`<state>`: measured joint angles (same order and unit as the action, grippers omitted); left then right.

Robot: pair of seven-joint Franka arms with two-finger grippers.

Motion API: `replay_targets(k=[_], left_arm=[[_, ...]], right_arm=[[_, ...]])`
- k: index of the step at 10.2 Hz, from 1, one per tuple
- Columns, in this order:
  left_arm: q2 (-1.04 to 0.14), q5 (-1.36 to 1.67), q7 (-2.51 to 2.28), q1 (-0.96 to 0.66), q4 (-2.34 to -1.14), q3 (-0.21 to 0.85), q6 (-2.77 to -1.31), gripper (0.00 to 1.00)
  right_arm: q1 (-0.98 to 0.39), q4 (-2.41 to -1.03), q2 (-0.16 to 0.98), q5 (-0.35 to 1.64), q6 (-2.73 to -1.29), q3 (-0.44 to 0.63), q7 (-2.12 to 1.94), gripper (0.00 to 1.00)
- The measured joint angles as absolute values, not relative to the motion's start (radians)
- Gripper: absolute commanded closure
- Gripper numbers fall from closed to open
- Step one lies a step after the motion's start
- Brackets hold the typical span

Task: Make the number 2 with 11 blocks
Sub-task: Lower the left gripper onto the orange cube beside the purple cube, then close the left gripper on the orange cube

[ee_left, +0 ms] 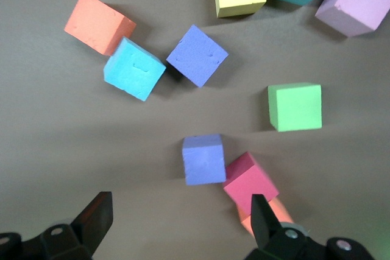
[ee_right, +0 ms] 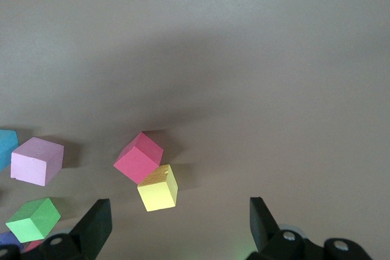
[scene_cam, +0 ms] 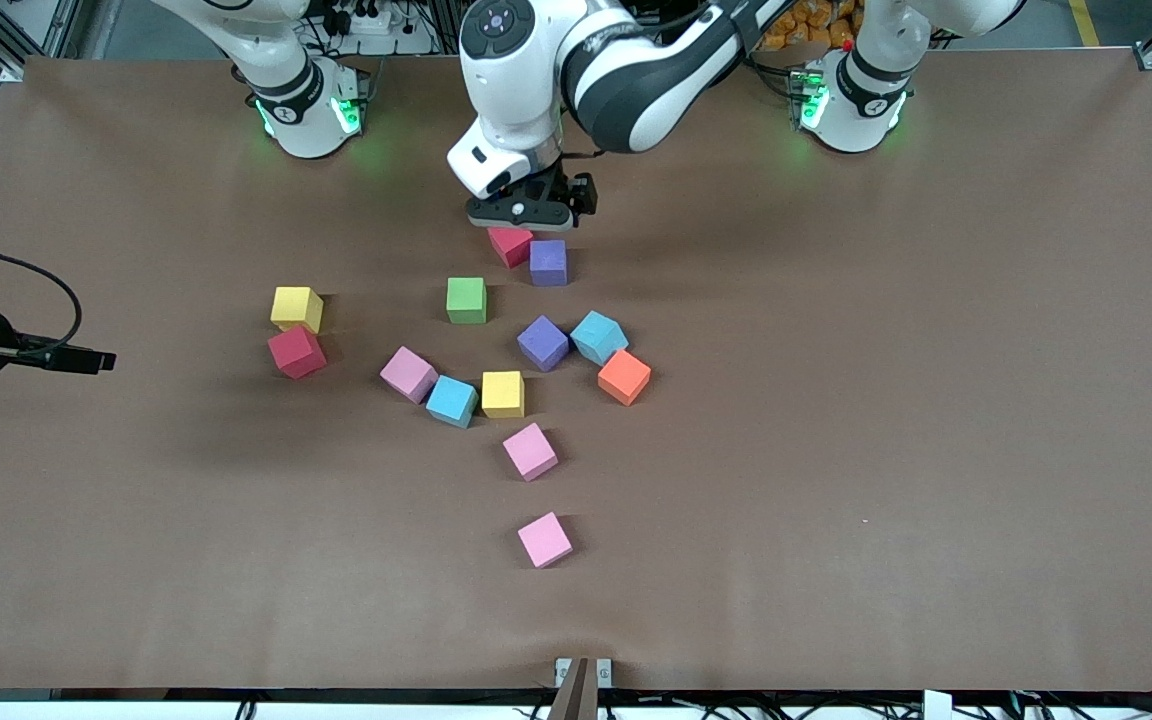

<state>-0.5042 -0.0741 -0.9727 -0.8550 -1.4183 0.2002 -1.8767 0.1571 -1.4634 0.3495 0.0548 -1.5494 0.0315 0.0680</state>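
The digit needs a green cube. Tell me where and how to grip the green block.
Take the green block from straight above, fingers on two opposite side faces. It sits flat and apart from its neighbours, so all four sides look free. Turn the end effector square to its edges.

L arm: base at its own end of worktop (scene_cam: 836,400), reaches across toward middle, wrist bent down. Left end effector (scene_cam: 521,222) well above worktop, pointing down, fingers (ee_left: 97,214) spread wide, nothing between them. R arm: base at its end, forearm runs off frame edge, waits. Right end effector (scene_cam: 101,361) pointing mostly down above worktop edge, fingers (ee_right: 96,223) apart, nothing held.
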Motion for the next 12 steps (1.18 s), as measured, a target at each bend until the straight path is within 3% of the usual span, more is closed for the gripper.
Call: replay_targets(k=[8,12], left_arm=[[-0.514,-0.078,-1.002,-0.795,-1.404,0.192,-1.899,0.0],[-0.577,-0.078,-1.24,-0.914,-1.417,0.205,-1.925,0.0]], right_arm=[[0.157,-1.473,0.35,0.055,-1.57,0.031,0.067,0.0],[0.157,-1.479,0.367,0.055,-1.674,0.029,0.066,0.0]])
